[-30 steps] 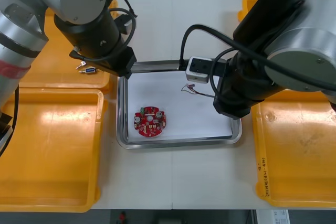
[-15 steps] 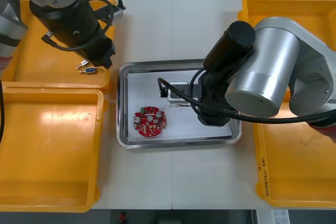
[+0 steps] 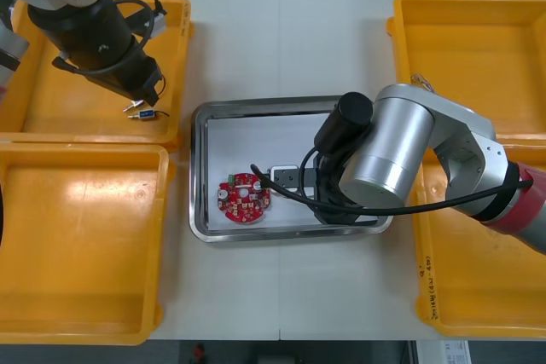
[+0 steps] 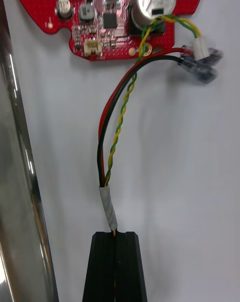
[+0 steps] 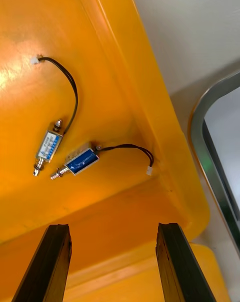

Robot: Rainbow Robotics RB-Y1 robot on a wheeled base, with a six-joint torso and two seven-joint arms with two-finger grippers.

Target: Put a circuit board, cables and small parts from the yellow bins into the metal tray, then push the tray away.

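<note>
front view: the red circuit board (image 3: 243, 198) lies in the metal tray (image 3: 256, 106) at mid worktop (image 3: 281, 40); the right arm (image 3: 384, 159) hangs over the tray, the left arm (image 3: 94, 31) over the far left yellow bin (image 3: 77, 117). right wrist view: the right tool (image 4: 116, 239) pinches a red, black and yellow-green cable (image 4: 112, 147) whose far end rests just beside the board. left wrist view: the left tool (image 5: 112, 227) is spread above two small metal parts (image 5: 80, 161) in the bin.

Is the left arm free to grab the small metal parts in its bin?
Probably yes: left pincer hangs open over the yellow bin, small metal parts lie just ahead, nothing between.
</note>
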